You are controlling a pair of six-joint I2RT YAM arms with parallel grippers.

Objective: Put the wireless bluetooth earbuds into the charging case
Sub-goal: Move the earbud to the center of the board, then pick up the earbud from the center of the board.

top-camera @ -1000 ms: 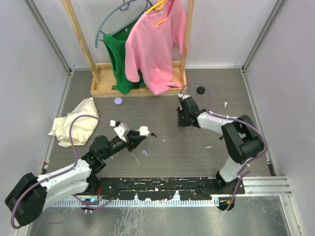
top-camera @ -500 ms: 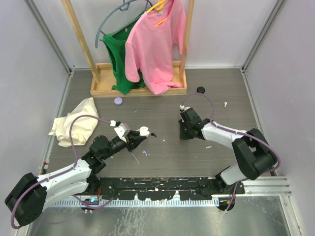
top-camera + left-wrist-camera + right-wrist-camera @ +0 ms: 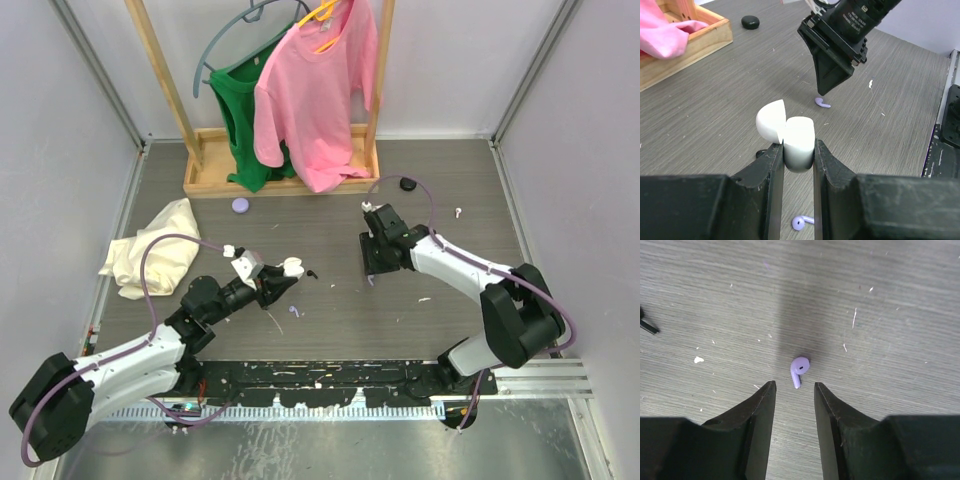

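Note:
My left gripper (image 3: 799,150) is shut on the white charging case (image 3: 799,140), held well above the floor with its lid (image 3: 771,120) flipped open; in the top view it is the white case (image 3: 292,266) at centre left. One lilac earbud (image 3: 799,369) lies flat just ahead of my right gripper (image 3: 794,385), whose jaws stand open and empty, tips pointing down at it. From the left wrist that earbud (image 3: 823,103) sits under the right gripper's tip (image 3: 823,90). A second lilac earbud (image 3: 801,222) lies beneath my left fingers.
A small black piece (image 3: 312,273) lies beside the held case. A black case (image 3: 407,184), a lilac case (image 3: 240,205) and a white earbud (image 3: 458,212) lie further back. The wooden clothes rack (image 3: 210,180) with shirts and a cream cloth (image 3: 150,255) stand behind and left.
My right arm swung from the back toward the middle and came up over the lilac earbud, and its jaws parted. The left arm and the case stayed still.

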